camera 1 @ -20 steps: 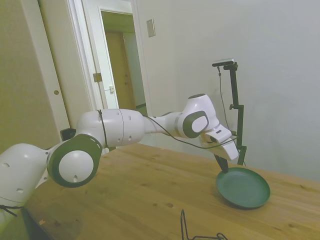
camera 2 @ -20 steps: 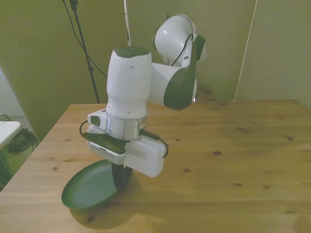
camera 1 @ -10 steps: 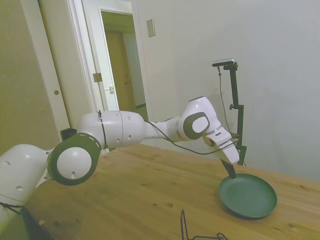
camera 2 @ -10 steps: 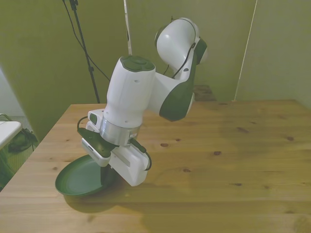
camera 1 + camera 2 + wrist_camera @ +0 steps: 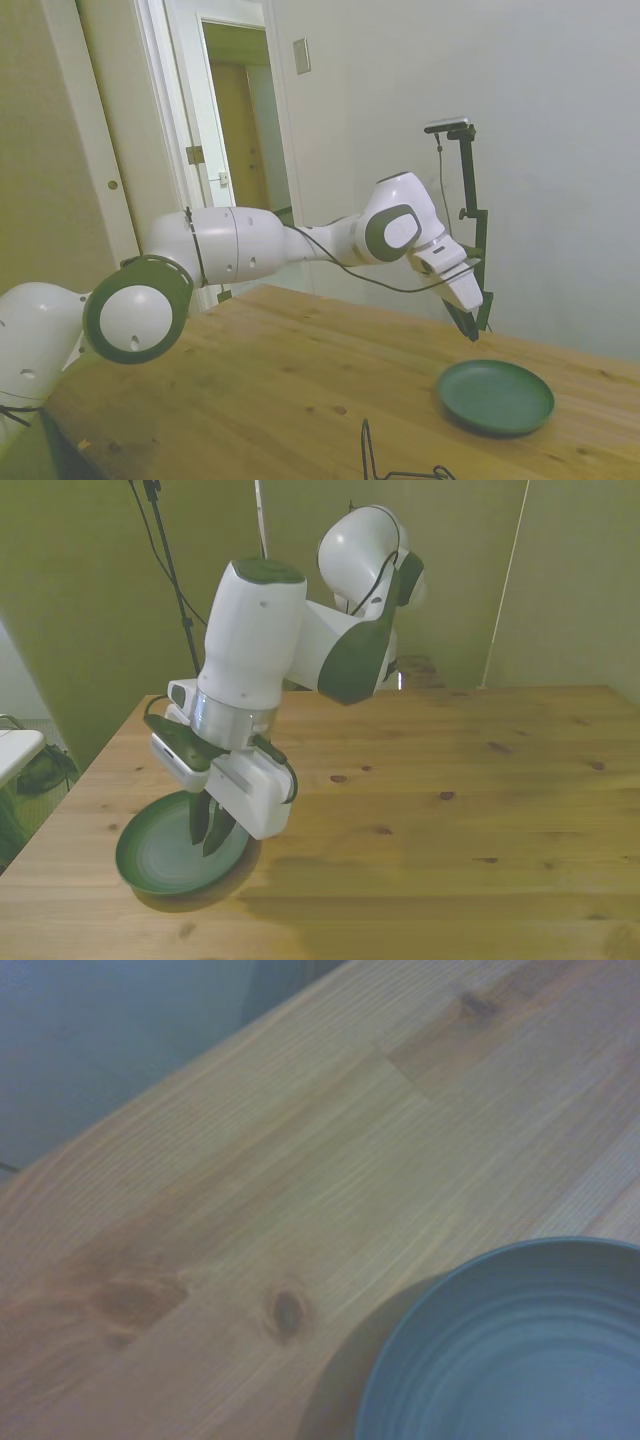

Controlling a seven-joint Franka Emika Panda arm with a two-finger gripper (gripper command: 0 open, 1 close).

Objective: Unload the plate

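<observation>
Now I read the dark green plate flat on the wooden table, gripper slightly parted above it, empty; unloading looks done.

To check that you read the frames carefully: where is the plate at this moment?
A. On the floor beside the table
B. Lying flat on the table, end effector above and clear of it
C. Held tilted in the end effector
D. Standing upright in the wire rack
B: the plate lies flat on the table, and the end effector hangs above it with a visible gap in the side view.
</observation>
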